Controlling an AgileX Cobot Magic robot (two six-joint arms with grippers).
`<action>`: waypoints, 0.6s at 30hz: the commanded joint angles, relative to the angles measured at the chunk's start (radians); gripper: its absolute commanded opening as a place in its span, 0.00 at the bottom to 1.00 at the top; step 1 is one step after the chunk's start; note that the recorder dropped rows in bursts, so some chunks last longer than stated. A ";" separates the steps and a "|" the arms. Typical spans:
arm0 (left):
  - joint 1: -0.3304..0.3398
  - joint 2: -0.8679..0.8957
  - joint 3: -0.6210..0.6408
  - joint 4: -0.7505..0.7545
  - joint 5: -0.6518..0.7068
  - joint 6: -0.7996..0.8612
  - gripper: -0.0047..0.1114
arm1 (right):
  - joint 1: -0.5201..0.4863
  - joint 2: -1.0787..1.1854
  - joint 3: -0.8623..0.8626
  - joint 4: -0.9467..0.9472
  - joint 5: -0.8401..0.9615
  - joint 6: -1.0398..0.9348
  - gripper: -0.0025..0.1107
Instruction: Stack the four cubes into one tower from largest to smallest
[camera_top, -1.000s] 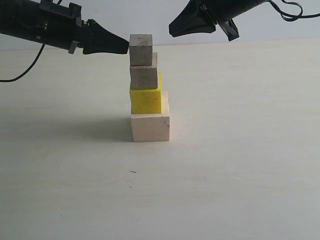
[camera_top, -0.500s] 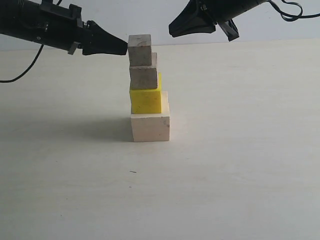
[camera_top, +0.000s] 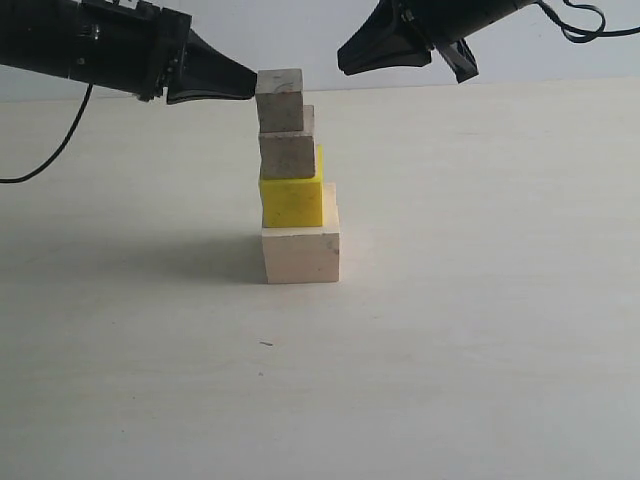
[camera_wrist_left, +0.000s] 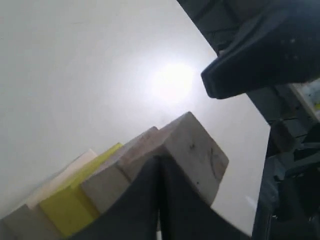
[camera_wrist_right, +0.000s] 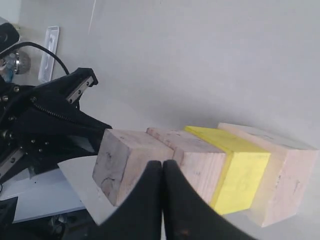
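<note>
Cubes: four, stacked at centre frame.
- Bare pale wood: three. The large cube is lowest, the small cube third up, the smallest cube highest.
- Yellow: one. The yellow cube is second up.

Grippers: two, the left gripper at upper left and the right gripper at upper right.

Table: one.

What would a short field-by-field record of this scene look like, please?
Base: large pale wooden cube on the light table
Second: bright yellow cube
Third: small pale wooden cube
Top: smallest pale wooden cube
Alignment: all four stacked, edges not flush
Left gripper: shut, tip at the top cube's side, apparently touching
Right gripper: shut, apart from the cubes, holding nothing
</note>
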 joint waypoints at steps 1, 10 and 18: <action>0.014 0.005 -0.009 -0.015 -0.006 -0.110 0.04 | -0.003 -0.011 -0.001 -0.003 0.004 -0.013 0.02; 0.059 0.005 -0.008 -0.014 0.025 -0.168 0.04 | -0.003 -0.011 -0.001 -0.003 0.004 -0.019 0.02; 0.055 0.008 0.018 -0.022 0.044 -0.197 0.04 | -0.003 -0.011 -0.001 -0.003 0.004 -0.019 0.02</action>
